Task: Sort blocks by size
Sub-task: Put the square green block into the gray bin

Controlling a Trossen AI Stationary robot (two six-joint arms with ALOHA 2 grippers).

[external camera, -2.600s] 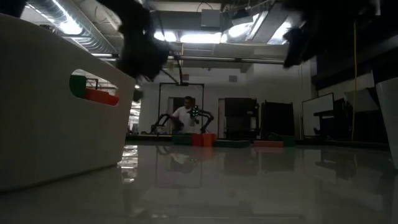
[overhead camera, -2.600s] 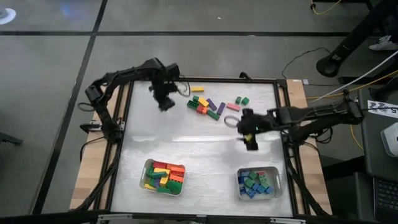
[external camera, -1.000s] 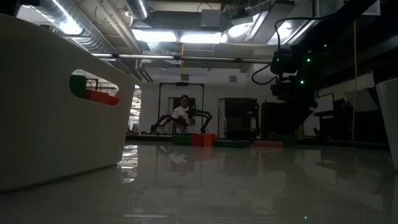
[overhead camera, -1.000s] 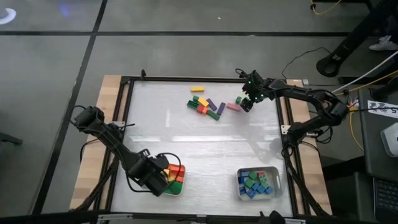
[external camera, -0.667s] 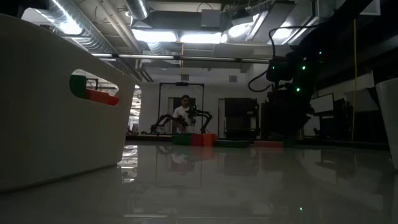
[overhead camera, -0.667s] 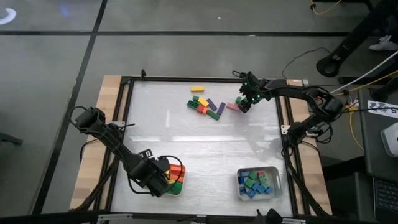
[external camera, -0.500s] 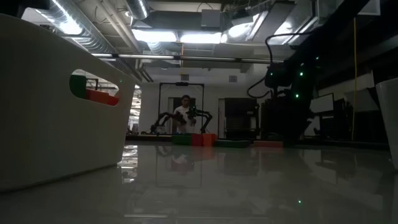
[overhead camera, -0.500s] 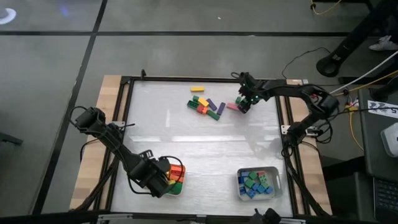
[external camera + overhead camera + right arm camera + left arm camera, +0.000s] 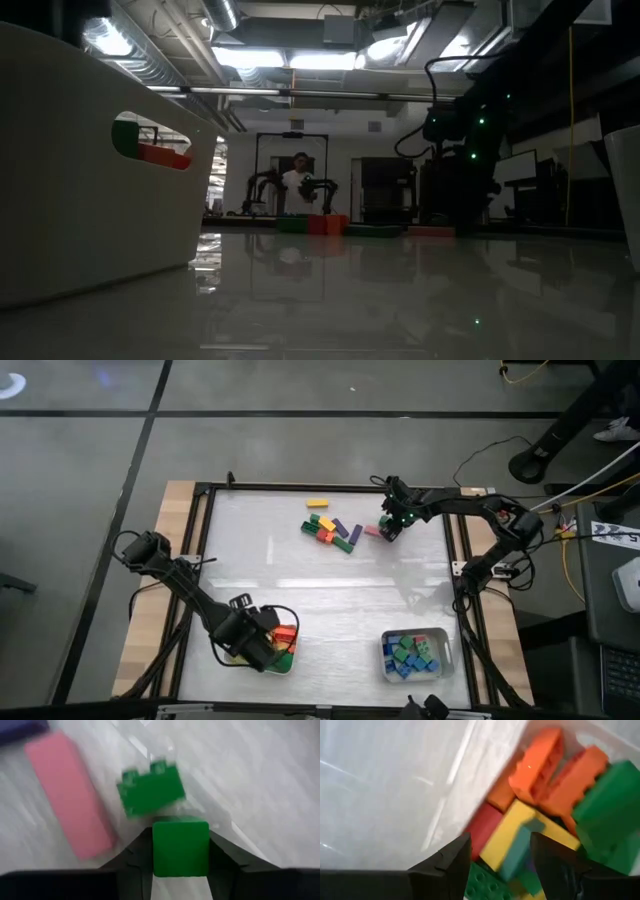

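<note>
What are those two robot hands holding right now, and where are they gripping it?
The right gripper has a small green block pinched between its fingers by two opposite sides. The left gripper, over the left tray, holds nothing.

A pale tray (image 9: 100,160) is seen close at the left, red and green blocks (image 9: 150,148) showing through its handle slot. More blocks (image 9: 330,226) lie far across the table (image 9: 350,300). A dark arm (image 9: 465,130), probably the right, is lowered there. A person (image 9: 298,190) is seen beyond.
</note>
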